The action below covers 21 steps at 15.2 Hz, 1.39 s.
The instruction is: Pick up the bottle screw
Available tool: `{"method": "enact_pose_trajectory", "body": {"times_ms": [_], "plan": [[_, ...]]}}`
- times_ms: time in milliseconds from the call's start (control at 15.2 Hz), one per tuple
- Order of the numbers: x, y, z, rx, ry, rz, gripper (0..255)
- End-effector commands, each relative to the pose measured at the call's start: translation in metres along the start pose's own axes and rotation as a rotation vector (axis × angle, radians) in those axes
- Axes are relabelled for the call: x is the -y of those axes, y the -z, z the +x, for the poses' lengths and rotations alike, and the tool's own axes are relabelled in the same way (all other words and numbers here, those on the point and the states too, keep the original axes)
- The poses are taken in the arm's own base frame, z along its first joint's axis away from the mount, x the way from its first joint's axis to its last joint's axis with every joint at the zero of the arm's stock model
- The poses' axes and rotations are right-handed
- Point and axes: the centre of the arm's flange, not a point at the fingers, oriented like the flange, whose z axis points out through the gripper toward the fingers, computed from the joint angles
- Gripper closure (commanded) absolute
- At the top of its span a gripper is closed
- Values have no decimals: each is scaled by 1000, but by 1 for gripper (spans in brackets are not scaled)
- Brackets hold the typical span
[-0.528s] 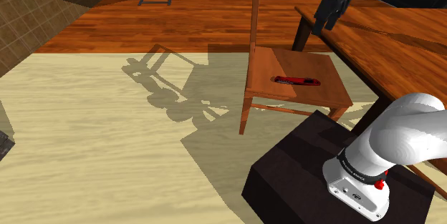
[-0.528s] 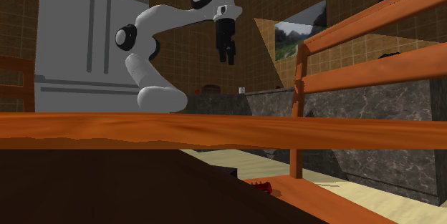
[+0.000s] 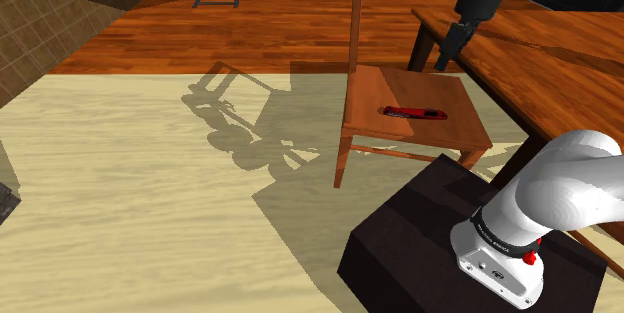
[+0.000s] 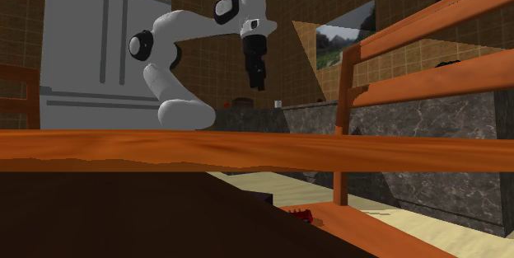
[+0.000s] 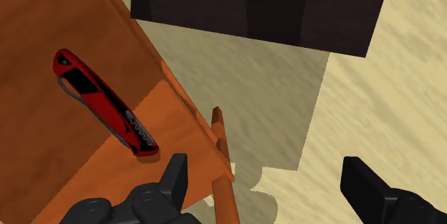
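The red and black bottle screw [image 5: 104, 104] lies flat on the wooden chair seat [image 3: 400, 86], not in any box or bowl. The hand [image 5: 266, 176] hangs high above and off to one side, with its fingers apart. The screw is thin, so the fingers may slip off it or bump the seat.

red bottle screw [image 5: 104, 104] on chair [image 5: 36, 137], fingers [image 5: 175, 175] apart

Red bottle screw [image 5: 100, 104] — smooth, chair [image 3: 400, 89] of orange-brown wood, stand [image 3: 410, 246] matt dark, floor [image 3: 130, 201] — pale wood grain
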Motion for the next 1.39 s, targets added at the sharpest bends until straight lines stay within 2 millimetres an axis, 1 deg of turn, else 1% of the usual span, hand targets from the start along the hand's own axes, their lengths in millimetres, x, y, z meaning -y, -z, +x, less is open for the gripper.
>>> {"method": "enact_pose_trajectory", "body": {"times_ms": [0,330,660,990,1320], "plan": [[-18,-21,-2,-6,39,-8,0],[-60,-70,-2,-17,129,-26,0],[-102,-118,2,-28,219,-43,0],[-145,-166,11,-38,309,-61,0],[-187,-212,24,-49,399,-79,0]]}}
